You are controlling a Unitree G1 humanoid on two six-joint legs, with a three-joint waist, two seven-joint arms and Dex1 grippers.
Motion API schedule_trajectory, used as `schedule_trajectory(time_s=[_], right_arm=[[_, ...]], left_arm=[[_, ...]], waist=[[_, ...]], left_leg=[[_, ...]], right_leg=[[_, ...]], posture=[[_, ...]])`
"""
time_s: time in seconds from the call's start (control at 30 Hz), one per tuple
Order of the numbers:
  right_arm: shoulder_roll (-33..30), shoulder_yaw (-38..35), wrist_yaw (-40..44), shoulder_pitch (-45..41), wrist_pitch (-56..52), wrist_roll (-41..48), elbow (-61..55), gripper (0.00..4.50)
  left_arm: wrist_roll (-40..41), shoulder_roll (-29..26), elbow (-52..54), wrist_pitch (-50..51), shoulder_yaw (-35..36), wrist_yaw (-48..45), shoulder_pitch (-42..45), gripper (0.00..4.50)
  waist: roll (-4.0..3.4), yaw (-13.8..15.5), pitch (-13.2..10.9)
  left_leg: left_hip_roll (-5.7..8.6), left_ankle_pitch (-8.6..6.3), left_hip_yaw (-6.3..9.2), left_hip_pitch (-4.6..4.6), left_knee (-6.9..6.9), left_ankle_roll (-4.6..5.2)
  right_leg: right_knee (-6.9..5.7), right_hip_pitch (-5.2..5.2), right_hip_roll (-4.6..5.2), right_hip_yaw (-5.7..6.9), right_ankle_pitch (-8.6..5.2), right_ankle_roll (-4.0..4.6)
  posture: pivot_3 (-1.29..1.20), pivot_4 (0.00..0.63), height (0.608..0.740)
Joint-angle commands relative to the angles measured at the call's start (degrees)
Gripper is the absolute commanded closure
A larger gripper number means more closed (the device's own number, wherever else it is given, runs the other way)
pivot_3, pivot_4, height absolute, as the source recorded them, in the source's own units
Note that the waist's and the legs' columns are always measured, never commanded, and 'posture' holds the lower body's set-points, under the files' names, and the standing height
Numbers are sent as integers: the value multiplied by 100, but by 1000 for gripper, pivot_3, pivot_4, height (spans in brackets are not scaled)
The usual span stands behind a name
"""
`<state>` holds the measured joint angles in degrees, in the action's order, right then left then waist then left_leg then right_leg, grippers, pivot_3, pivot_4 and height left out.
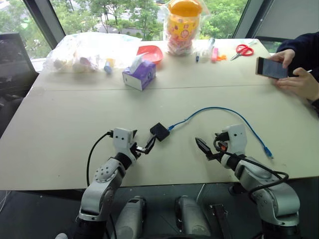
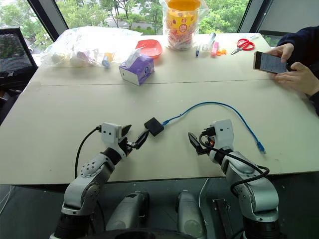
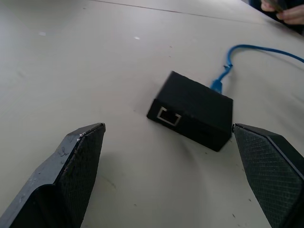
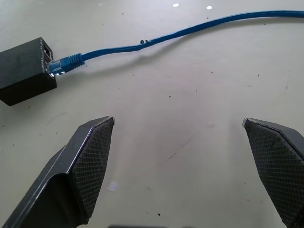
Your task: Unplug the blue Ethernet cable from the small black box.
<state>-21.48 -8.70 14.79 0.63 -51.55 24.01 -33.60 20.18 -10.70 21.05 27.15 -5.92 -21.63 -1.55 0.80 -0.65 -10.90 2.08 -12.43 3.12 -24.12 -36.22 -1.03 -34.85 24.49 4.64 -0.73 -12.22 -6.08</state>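
The small black box [image 1: 159,131] lies flat on the beige table, near its front edge. The blue Ethernet cable [image 1: 219,109] is plugged into the box's right side by its plug [image 4: 64,64]. From there it arcs away and to the right, and its free end [image 1: 269,151] lies on the table. My left gripper [image 1: 142,140] is open just left of the box, its fingers pointing at the box's empty port [image 3: 169,115]. My right gripper [image 1: 209,144] is open over bare table inside the cable's arc, holding nothing.
At the back stand a purple tissue box [image 1: 139,74], a red bowl [image 1: 149,52], a yellow jar in a bag [image 1: 183,25], a clear bag of items [image 1: 84,52] and red scissors [image 1: 244,50]. A person's hands hold a phone [image 1: 271,67] at the right edge.
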Motion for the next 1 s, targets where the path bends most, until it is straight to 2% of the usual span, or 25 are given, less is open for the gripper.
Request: schedule_trajectory(time_s=[0.03, 0.2, 0.3, 0.4, 0.57, 0.7, 0.87, 1.0], right_arm=[[-228, -207, 245, -56, -30, 197, -207, 0], [-628, -289, 643, -156, -115, 425, -141, 0], [-897, -343, 930, -314, -263, 666, -118, 0], [-1265, -429, 1281, -529, -504, 984, -102, 0], [-2005, -322, 1814, -769, -973, 1338, -58, 0], [-2662, 80, 2127, -1182, -799, 1015, 233, 0], [-3074, 682, 2524, -1721, -500, 736, 419, 0], [-3236, 1500, 3269, -2945, -148, 368, 1275, 0]], left_arm=[[287, -287, 265, 64, 154, -419, 52, 47], [923, -738, 321, 543, 444, -921, 284, 47], [1385, -1281, 330, 1001, 596, -1492, 464, 47], [1574, -1843, 78, 1197, 724, -1994, 824, 47], [1744, -2376, -287, 1438, 900, -2407, 1349, 47], [1720, -2780, -549, 1532, 868, -2807, 1646, 47], [1772, -3146, -625, 1606, 907, -3199, 1706, 47], [1595, -3383, -778, 1591, 741, -3436, 1944, 47]], waist=[[-1, 3, 0], [-1, 4, 0], [-2, 3, 0], [-2, 3, -2], [-1, 15, -2], [1, -5, -5], [0, -2, -6], [-1, -12, -10]], left_leg=[[-1, 0, 1, 0, 0, 0], [-1, 0, 1, -1, 0, 0], [0, 0, 0, -1, 0, 0], [0, 0, 0, -1, -1, 1], [1, 1, 0, -1, -2, 2], [1, -1, -5, -3, -1, 5], [-1, -2, -6, -6, 1, 5], [0, -1, -12, -9, -2, 5]], right_leg=[[0, 0, 0, 0, 0, 0], [1, 0, 1, 1, 0, 0], [0, 0, 1, 1, 0, 0], [-1, 0, 0, 2, 0, 1], [0, -2, 2, 2, 0, 1], [3, 1, 4, 1, 0, 1], [3, 7, 4, 0, 0, 1], [4, 11, 6, -2, 2, 3]], posture=[[0, 150, 740], [0, 150, 740], [0, 150, 740], [0, 150, 740], [0, 150, 740], [0, 150, 740], [0, 150, 740], [0, 150, 740]])
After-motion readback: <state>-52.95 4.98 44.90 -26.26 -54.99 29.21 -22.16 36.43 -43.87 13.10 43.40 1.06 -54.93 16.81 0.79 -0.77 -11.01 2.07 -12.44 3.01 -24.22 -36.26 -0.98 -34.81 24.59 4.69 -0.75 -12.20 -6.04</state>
